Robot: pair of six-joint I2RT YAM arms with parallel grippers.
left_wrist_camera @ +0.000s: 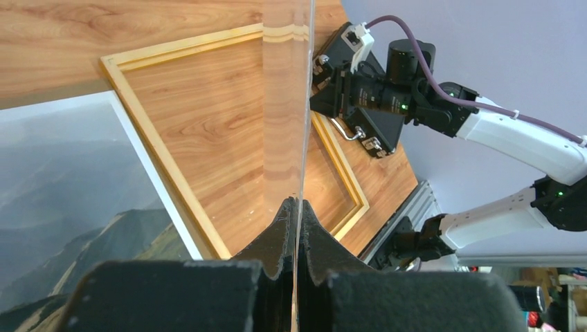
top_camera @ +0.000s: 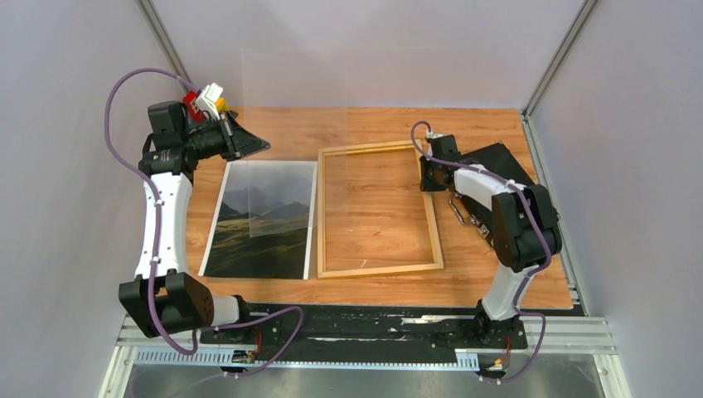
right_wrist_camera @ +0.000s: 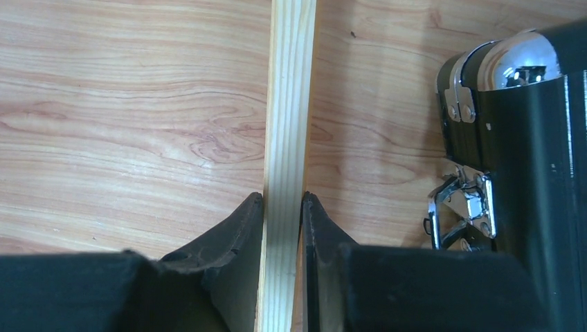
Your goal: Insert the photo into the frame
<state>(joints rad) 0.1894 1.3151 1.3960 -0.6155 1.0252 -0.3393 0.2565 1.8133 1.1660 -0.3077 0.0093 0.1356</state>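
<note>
- Photo (top_camera: 264, 224) lies face up on the wooden tabletop (top_camera: 373, 124), mountains showing, at the left arm's side.
- We see the frame (top_camera: 381, 269) lying flat just right of the photo, bare wood visible inside it.
- Left claw (left_wrist_camera: 298, 214) is pressed together on a clear pane (left_wrist_camera: 285, 104), holding it upright, edge-on to its camera.
- Right claw (right_wrist_camera: 282, 207) pinches the frame's right rail, one finger on each side of the pale wood.
- Beside that rail we see a black case (right_wrist_camera: 526, 138) with metal fittings.
</note>
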